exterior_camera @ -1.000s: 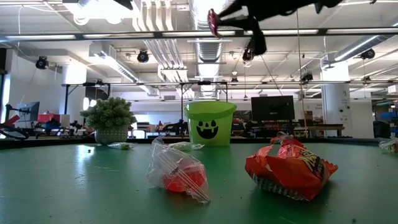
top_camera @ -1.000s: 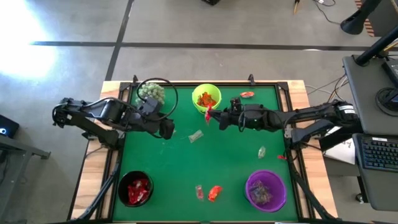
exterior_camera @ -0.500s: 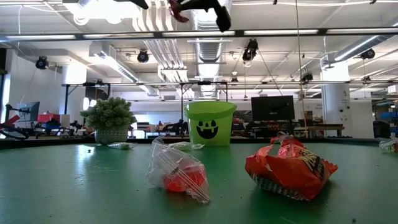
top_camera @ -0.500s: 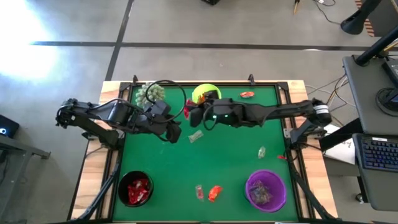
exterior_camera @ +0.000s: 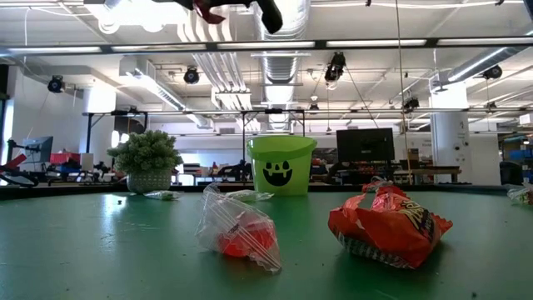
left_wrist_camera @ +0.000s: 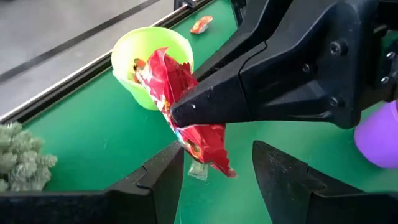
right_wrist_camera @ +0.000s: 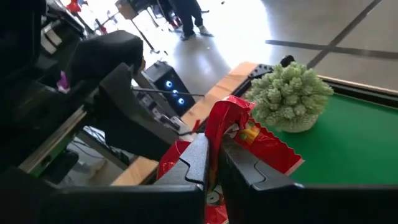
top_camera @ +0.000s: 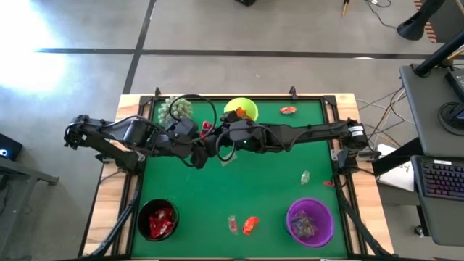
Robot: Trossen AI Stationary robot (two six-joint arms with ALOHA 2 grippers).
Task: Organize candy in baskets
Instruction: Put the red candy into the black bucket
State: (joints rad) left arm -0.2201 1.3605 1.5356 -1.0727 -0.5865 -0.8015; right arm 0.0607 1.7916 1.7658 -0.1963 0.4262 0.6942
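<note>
High view: sorting is partly done, with sweets already in the lime-green plastic basket [top_camera: 241, 111], the black round basket [top_camera: 157, 219] and the purple round basket [top_camera: 309, 222]. At mid-table, the right gripper [top_camera: 208, 131] pinches a red crinkly candy wrapper [left_wrist_camera: 184, 111] between shut jaws, holding it out in the air between the part-open fingers of the left gripper [top_camera: 197, 153], apparently a handover. Loose pieces remain on the green felt table [top_camera: 275, 181]: a pale clear-wrapped sweet [top_camera: 304, 176] near the right side, an orange wrapped sweet [top_camera: 288, 110] at the far edge, another orange packet [top_camera: 250, 225] and a clear-wrapped red sweet [top_camera: 232, 223] at the near edge.
</note>
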